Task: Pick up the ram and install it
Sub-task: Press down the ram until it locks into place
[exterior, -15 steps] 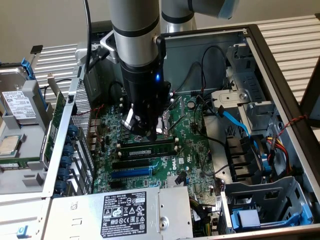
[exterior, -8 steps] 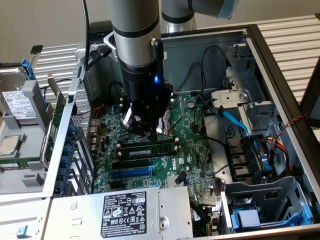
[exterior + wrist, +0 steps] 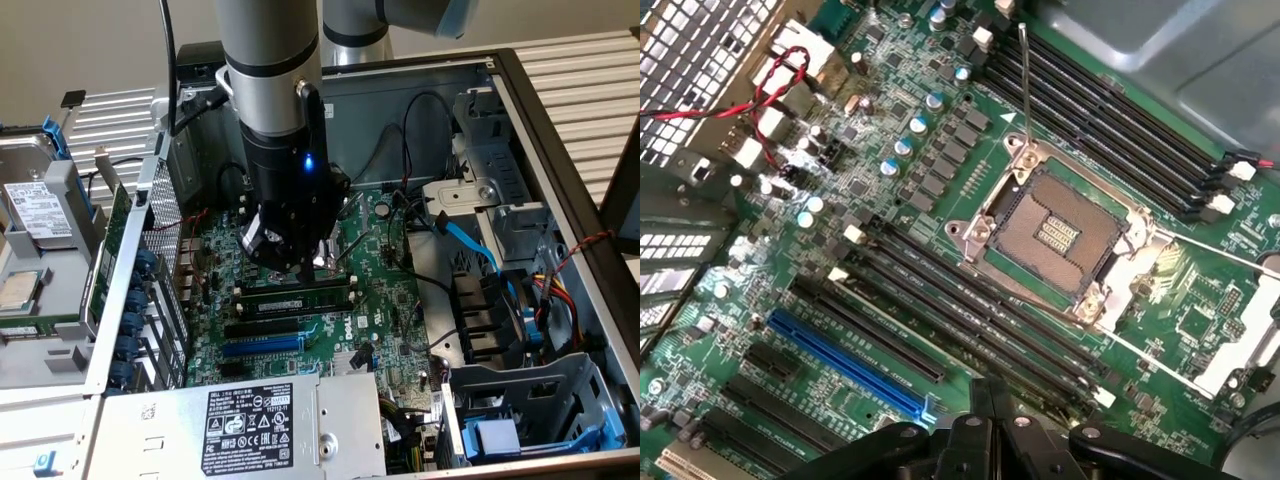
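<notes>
Above the motherboard point(image 3: 330, 300), inside an opened computer case point(image 3: 545, 130), the arm's hand point(image 3: 290, 255) hangs low with its fingers drawn narrow together and nothing between them that I can make out. Just below it, the ram point(image 3: 300, 303) lies seated along one of the long black memory slots point(image 3: 970, 300), its white label facing sideways; it sits level with the slot, which suggests it is already in place, and the closed fingers would suit pressing down on its edge more than gripping it. Beside the slots, the open CPU socket point(image 3: 1060, 230) has its metal lever point(image 3: 1023, 80) raised clear. A blue expansion slot point(image 3: 850, 365) runs parallel to the memory slots. The case lies on its side so the board faces upward and is easy to reach. It rests on a bench point(image 3: 575, 60) of pale slats, with a removed drive point(image 3: 35, 215) beside it.
</notes>
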Tool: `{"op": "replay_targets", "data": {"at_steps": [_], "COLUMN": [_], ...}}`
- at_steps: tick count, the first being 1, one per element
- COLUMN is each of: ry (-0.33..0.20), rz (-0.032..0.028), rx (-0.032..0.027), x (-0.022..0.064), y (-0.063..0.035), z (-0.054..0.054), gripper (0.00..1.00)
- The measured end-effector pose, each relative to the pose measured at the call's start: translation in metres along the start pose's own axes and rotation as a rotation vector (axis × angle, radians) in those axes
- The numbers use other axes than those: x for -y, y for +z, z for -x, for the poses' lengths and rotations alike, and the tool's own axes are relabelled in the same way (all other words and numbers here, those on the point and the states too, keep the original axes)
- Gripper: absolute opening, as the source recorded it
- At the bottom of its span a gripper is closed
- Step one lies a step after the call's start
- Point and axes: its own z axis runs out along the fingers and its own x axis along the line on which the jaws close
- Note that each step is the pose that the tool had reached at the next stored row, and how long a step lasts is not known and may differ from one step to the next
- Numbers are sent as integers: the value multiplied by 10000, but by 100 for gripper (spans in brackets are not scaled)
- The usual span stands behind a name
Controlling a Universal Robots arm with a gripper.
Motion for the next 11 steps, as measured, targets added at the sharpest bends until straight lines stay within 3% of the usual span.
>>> {"op": "replay_targets", "data": {"at_steps": [11], "ry": [1711], "rz": [-98], "rx": [11], "x": [0], "y": [20], "z": [-1], "gripper": [11]}}
